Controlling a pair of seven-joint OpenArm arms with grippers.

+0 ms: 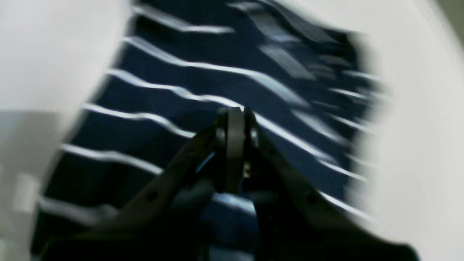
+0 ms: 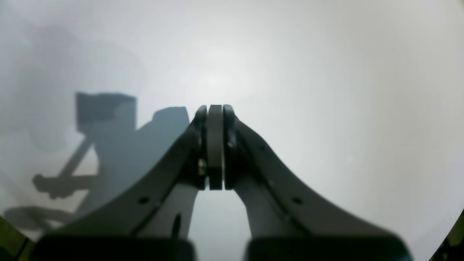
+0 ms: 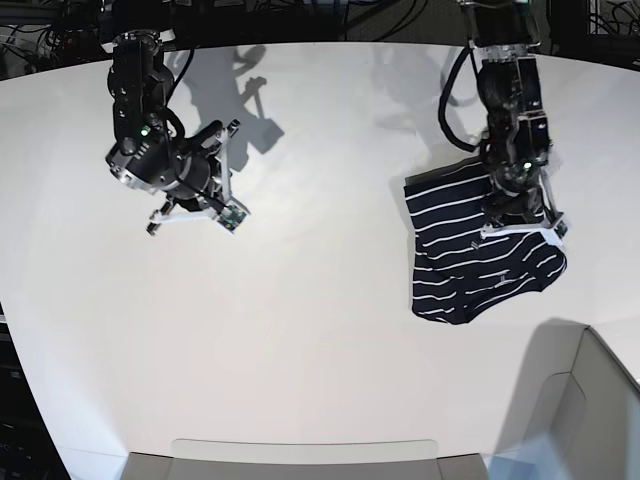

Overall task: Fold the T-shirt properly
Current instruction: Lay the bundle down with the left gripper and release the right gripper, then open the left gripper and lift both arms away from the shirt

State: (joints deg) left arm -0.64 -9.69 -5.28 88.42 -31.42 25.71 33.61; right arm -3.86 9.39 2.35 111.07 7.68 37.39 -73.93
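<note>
Left pincer (image 1: 235,119) closed, seemingly above T-shirt (image 1: 224,83).

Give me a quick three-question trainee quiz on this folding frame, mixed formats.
1. True or false: the right gripper is closed on the T-shirt.
2. Which arm is over the shirt? A) left B) right C) both
3. Fill in: the shirt lies on the white table as a compact ____ bundle, not spread flat.

Key:
1. False; its jaws are shut on nothing, over bare table.
2. A; the left gripper is shut above the striped fabric. Whether it pinches cloth cannot be told through the blur.
3. folded
</note>
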